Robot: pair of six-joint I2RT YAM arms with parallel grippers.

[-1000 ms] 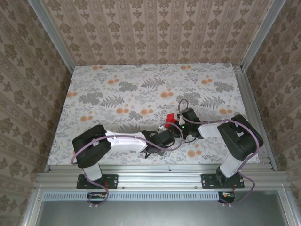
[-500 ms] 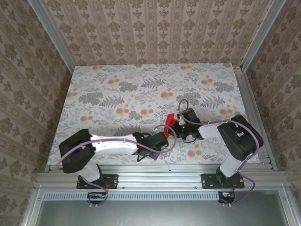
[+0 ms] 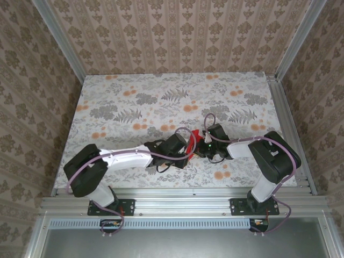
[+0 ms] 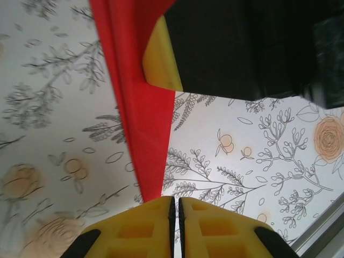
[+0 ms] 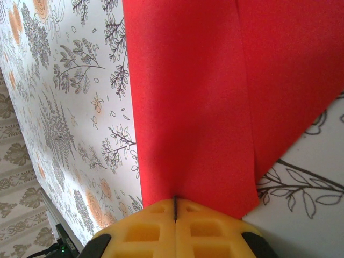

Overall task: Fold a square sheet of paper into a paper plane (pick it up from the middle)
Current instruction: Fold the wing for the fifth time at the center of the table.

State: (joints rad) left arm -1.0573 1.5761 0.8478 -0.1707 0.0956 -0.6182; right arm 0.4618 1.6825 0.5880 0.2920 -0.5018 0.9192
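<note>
The red sheet of paper (image 3: 192,141), folded into a long pointed dart shape, is held just above the floral table between my two grippers. My right gripper (image 3: 200,144) is shut on it: the wide creased red end (image 5: 193,102) runs straight into the closed yellow jaws of the right gripper (image 5: 175,200). In the left wrist view the paper (image 4: 142,113) narrows to a tip that slips beneath the left fingertip (image 4: 145,215). My left gripper (image 4: 176,200) has its jaws together with only a thin slit and nothing in it. The left gripper (image 3: 186,149) sits right against the paper.
The flower-print tablecloth (image 3: 134,107) covers the table. A metal rail (image 3: 183,191) runs along the near edge and another (image 3: 285,118) along the right side. Patterned walls close in the back and both sides. The two grippers are almost touching.
My left arm has risen a little and turned, staying close to the paper. Its jaws have closed a little. The right gripper has kept its hold and place.
</note>
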